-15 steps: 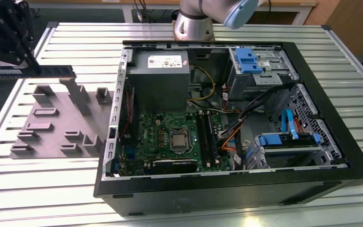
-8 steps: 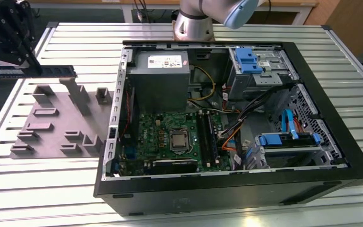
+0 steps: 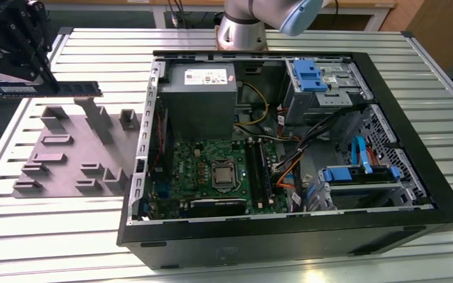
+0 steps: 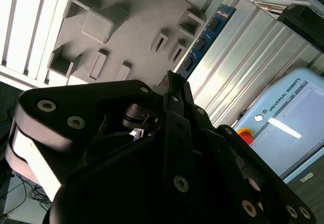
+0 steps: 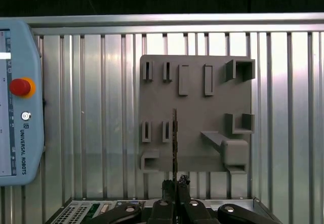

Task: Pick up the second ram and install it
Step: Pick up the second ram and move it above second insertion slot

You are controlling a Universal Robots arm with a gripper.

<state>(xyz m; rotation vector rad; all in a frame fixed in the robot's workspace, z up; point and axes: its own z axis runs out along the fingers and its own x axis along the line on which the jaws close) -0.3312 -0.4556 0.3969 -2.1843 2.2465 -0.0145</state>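
Observation:
The second ram (image 3: 73, 89) is a thin dark board with a pale label, held level above the far part of the grey holder plate (image 3: 69, 153) at the exterior view's left. My gripper (image 3: 52, 87) is shut on it near its middle. The first wrist view shows the ram (image 5: 175, 140) edge-on as a thin line over the plate (image 5: 202, 107), pinched between the fingers (image 5: 169, 187). In the second wrist view the ram (image 4: 205, 37) sticks out past the gripper (image 4: 174, 84). The motherboard's long black slots (image 3: 258, 171) lie inside the open computer case (image 3: 415, 159).
A grey power-supply box (image 3: 199, 97), drive cages with blue tabs (image 3: 313, 76) and loose cables (image 3: 305, 135) crowd the case. The holder plate carries several raised posts and pockets. A teach pendant (image 5: 17, 107) lies on the slatted metal table (image 3: 53, 236). The arm's base (image 3: 240, 32) stands behind the case.

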